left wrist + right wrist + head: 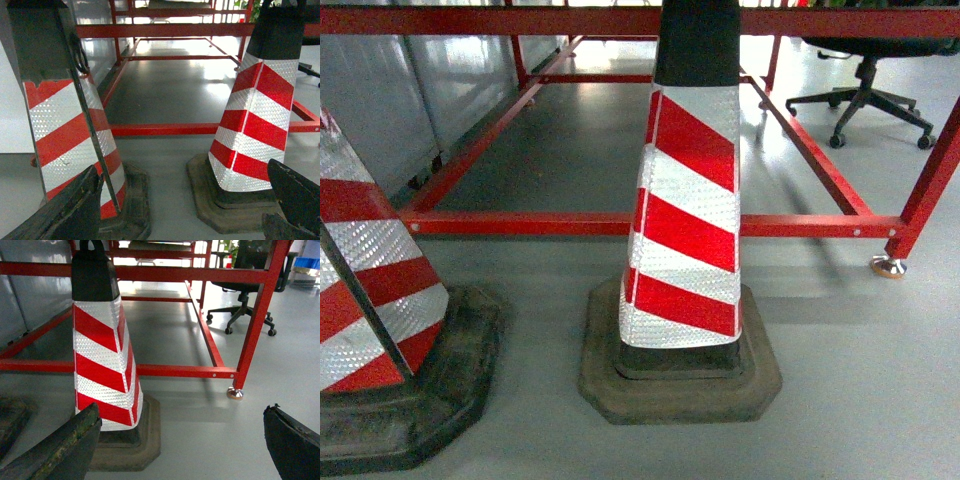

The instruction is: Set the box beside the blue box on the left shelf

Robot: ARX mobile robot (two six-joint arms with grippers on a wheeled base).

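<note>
The box, the blue box and the left shelf are out of view in all three views. My left gripper [183, 172] is open, its dark fingers [75, 210] spread wide low over the grey floor with nothing between them. My right gripper [182, 410] is open too, with only bare floor between its fingers [292, 440]. Neither gripper shows in the head view.
Two red-and-white striped traffic cones stand close ahead, one in the middle [685, 230] and one at the left [370, 300]. Behind them is a red-framed rack [570, 222] with a foot [888, 266]. An office chair [865, 95] is at the far right. A small blue shape [305, 262] is too far to identify.
</note>
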